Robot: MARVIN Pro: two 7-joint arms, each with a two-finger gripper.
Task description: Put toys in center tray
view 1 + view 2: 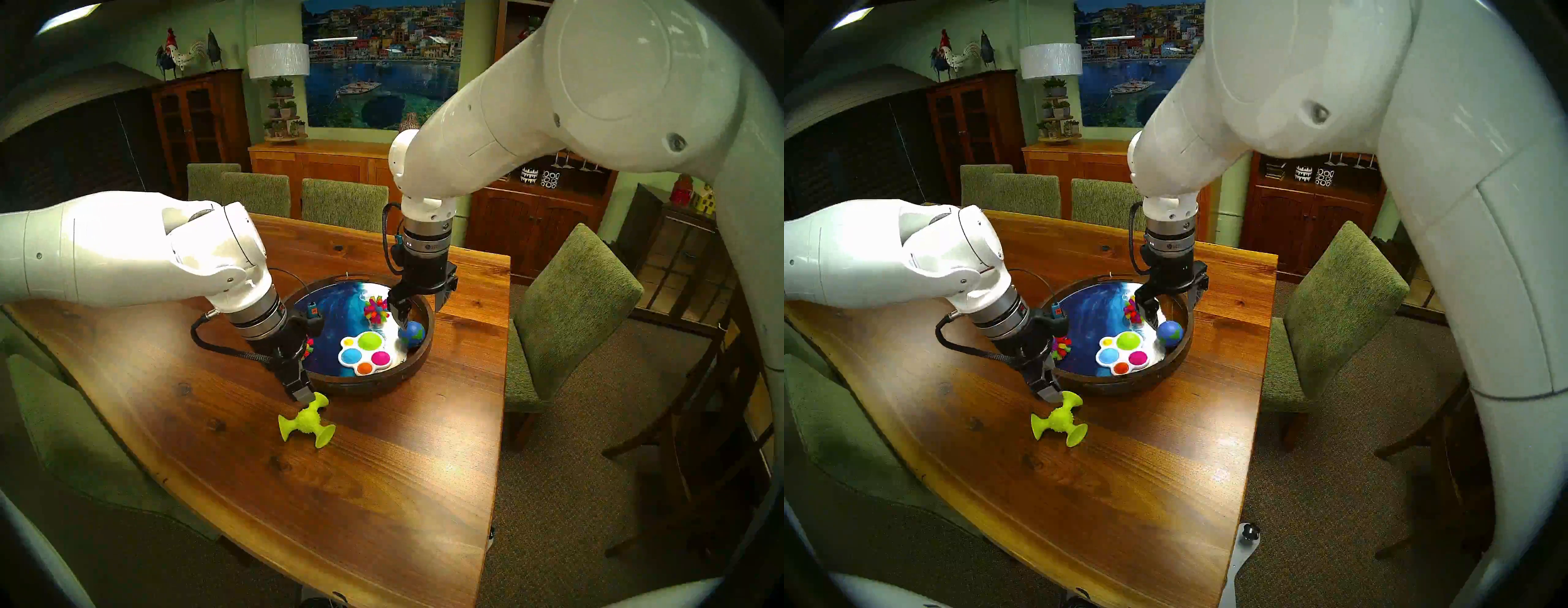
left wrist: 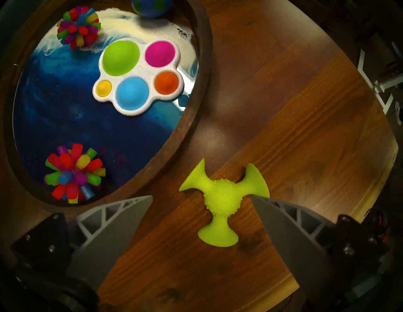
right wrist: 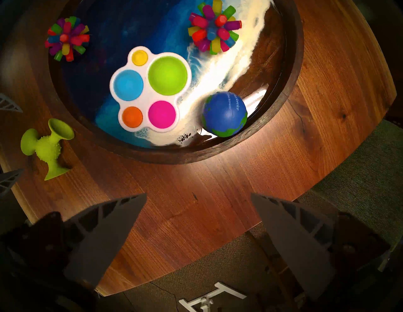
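The lime-green three-armed suction-cup piece [image 1: 306, 420] lies on the wooden table just in front of the center tray [image 1: 369, 380]. My left gripper [image 1: 302, 392] is open right above it, and in the left wrist view [image 2: 201, 197] the piece [image 2: 220, 200] lies between the fingers. In the tray are the white dimple board [image 1: 368, 353], the globe ball [image 1: 412, 333] and a spiky ball [image 1: 376, 308]. A second spiky ball [image 2: 74, 172] is mostly hidden behind my left wrist in the head views. My right gripper [image 1: 420, 312] is open and empty over the tray's right rim.
The wooden table [image 1: 382, 488] has a curved front edge and a right edge close to the tray. A green upholstered chair [image 1: 568, 314] stands at the right side and several more stand at the far side [image 1: 343, 204].
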